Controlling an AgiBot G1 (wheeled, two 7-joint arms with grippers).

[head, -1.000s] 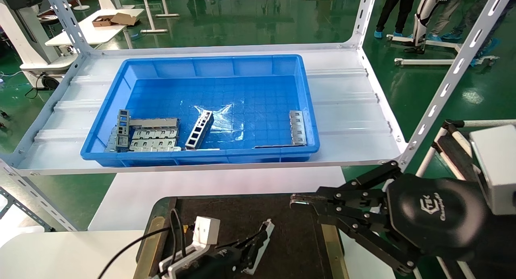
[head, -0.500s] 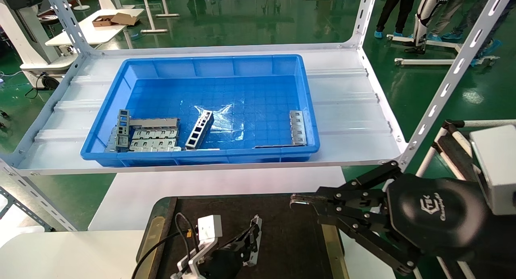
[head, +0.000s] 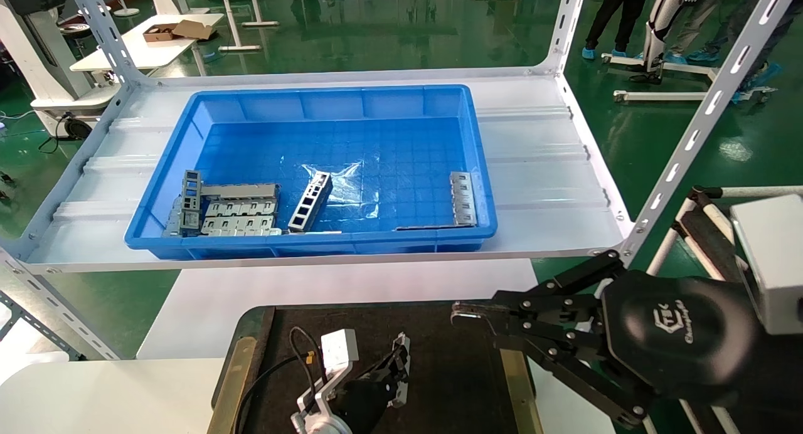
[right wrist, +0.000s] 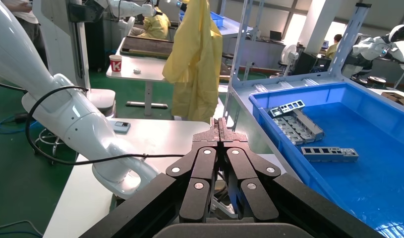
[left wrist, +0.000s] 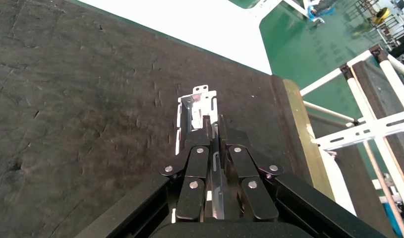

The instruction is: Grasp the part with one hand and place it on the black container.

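Placing step: left gripper (left wrist: pixel 213 130) clamps the part (left wrist: pixel 197 106) low over the black container (head: pixel 452 371), near its front edge. Next, I'd judge, jaws release. Right gripper (head: pixel 461 313), closed, idles right.

I count two end effectors of mine: my left end effector (head: pixel 396 359) and my right end effector (head: pixel 461 313).

One part (left wrist: pixel 197 111), clamped in the left one.

One black container (head: pixel 452 384) lies directly beneath both, with two brass strips along its edges.

One blue bin (head: pixel 326 105) sits well beyond them.

In it I count two ladder-like bars (head: pixel 310 202), a pile of slotted plates (head: pixel 238 217) whose number I cannot tell, and one separate plate (head: pixel 463 197).
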